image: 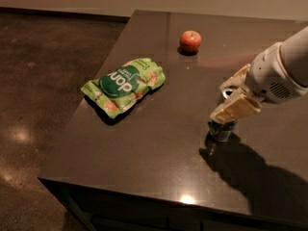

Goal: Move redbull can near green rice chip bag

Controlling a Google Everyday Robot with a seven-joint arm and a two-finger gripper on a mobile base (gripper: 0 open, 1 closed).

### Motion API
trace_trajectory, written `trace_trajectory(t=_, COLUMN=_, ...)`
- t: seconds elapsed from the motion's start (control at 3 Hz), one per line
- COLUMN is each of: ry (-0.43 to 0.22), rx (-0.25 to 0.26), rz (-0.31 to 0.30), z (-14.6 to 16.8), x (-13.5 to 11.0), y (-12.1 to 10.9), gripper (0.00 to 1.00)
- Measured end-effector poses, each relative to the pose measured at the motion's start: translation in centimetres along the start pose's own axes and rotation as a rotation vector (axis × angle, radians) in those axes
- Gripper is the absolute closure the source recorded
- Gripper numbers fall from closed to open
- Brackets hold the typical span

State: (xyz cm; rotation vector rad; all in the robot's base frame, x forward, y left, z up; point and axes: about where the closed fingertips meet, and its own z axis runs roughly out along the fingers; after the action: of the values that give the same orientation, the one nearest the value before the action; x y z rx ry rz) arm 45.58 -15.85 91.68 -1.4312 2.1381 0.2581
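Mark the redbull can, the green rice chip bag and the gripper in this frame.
redbull can (222, 130): camera view, its lower side below the gripper.
green rice chip bag (119, 82): camera view, the dark green round patch.
gripper (219, 103): camera view, its tip, at the can's upper part.

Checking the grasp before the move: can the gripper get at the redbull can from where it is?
Probably yes. The gripper sits right at the redbull can, nothing between them; the apple and green rice chip bag lie well clear.

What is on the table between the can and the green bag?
Nothing: the camera view shows only bare table there. The claw is at the can.
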Motion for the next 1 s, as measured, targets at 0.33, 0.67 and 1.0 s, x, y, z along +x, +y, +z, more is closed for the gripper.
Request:
trace_trajectory(t=0.33, ry=-0.002, rx=0.005, rz=-0.003, z=-0.2, x=-0.3, y=-0.6, gripper=0.65)
trace_trajectory(t=0.67, ry=-0.019, rx=-0.010, rz=-0.012, z=-0.1, x=-2.0, y=-1.0, gripper=0.88)
trace_trajectory(t=1.0, ry=-0.051, rx=-0.034, rz=-0.032, z=0.7, x=-4.6, y=-1.1, gripper=1.00)
